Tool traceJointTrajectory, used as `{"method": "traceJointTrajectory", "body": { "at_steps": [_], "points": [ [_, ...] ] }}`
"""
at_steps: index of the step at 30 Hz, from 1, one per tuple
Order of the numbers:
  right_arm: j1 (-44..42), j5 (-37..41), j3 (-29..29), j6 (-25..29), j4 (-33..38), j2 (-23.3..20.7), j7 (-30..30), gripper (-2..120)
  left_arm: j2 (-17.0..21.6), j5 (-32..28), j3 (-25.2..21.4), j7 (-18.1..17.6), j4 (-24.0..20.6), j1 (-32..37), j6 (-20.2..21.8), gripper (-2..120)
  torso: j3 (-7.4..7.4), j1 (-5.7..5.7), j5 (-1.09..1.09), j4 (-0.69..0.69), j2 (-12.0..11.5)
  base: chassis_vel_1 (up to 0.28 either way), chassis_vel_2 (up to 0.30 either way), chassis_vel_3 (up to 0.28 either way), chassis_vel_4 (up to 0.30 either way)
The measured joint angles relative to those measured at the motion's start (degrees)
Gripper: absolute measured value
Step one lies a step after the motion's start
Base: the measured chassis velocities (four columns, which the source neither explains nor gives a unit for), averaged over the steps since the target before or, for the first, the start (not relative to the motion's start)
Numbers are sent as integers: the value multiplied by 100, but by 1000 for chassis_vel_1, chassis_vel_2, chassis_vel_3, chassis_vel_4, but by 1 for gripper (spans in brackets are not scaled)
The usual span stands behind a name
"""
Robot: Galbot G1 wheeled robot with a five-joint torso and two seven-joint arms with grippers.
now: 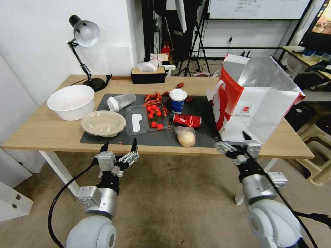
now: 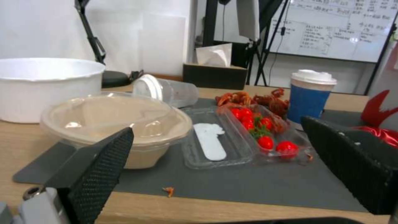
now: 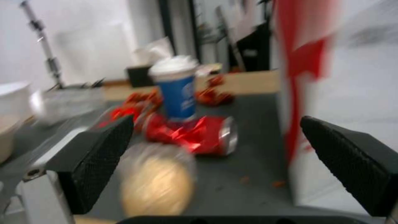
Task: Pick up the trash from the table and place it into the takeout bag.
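Note:
The trash lies on the dark mat of the table [image 1: 41,132]: a lidded beige bowl [image 1: 103,123] [image 2: 112,121], a clear cup [image 1: 120,101] on its side, a blue cup [image 1: 178,100] [image 3: 178,90], a crushed red can [image 1: 187,120] [image 3: 195,133] and a wrapped bun [image 1: 186,136] [image 3: 157,182]. The takeout bag [image 1: 255,100] [image 3: 344,93] stands open at the mat's right end. My left gripper [image 1: 119,146] [image 2: 224,165] hovers open at the table's front edge, facing the beige bowl. My right gripper [image 1: 232,141] [image 3: 215,161] is open in front of the bag, near the bun.
A clear tray of cherry tomatoes [image 1: 146,119] and red crayfish shells [image 1: 153,98] lie mid-mat. A large white bowl [image 1: 70,101] stands at the left, with a desk lamp [image 1: 84,34] and a tissue box [image 1: 148,74] behind. Stools [image 1: 319,144] are to the right.

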Motion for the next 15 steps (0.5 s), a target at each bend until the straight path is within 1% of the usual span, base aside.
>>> {"method": "traceJointTrajectory", "body": {
  "at_steps": [1, 2, 3, 4, 5, 7, 8, 10, 12, 15],
  "points": [
    [114, 74, -176, -6, -120, -135, 9, 100, -8, 3, -26, 5, 0, 8, -17, 100, 0, 0, 1, 1, 1, 0, 0, 0, 0],
    [330, 169, -459, -37, -359, -367, 42, 100, -25, 7, -66, 15, 0, 12, -31, 100, 0, 1, 1, 0, 0, 0, 0, 0, 0],
    [330, 169, -459, -37, -359, -367, 42, 100, -25, 7, -66, 15, 0, 12, -31, 100, 0, 1, 1, 0, 0, 0, 0, 0, 0],
    [496, 224, -676, -117, -522, -501, 98, 100, -47, 11, -92, 22, 0, 14, -39, 100, 0, 0, 1, 0, 0, 0, 0, 0, 0],
    [544, 240, -736, -150, -563, -534, 122, 100, -52, 13, -99, 24, 0, 15, -41, 100, 0, 0, 2, 1, 0, 0, 0, 0, 0],
    [923, 349, -1131, -407, -799, -729, 349, 100, -63, 39, -139, 33, 1, 29, -71, 100, 0, 0, 1, 0, 1, 0, 0, 0, 0],
    [923, 349, -1131, -407, -799, -729, 349, 100, -63, 39, -139, 33, 1, 29, -71, 100, 0, 0, 1, 0, 1, 0, 0, 0, 0],
    [1236, 399, -1371, -551, -958, -784, 462, 100, -64, 70, -152, 40, 4, 50, -113, 100, 0, 0, 1, 1, 1, 0, 0, 0, 0],
    [1350, 409, -1442, -605, -1012, -784, 508, 100, -64, 82, -162, 40, 5, 62, -133, 100, 0, 0, 1, 1, 1, 0, 0, 0, 0],
    [1666, 447, -1648, -931, -1123, -746, 674, 100, -64, 104, -204, 42, 13, 91, -200, 100, 0, 0, 0, 1, 1, 0, 0, 0, 0]
  ]
}}
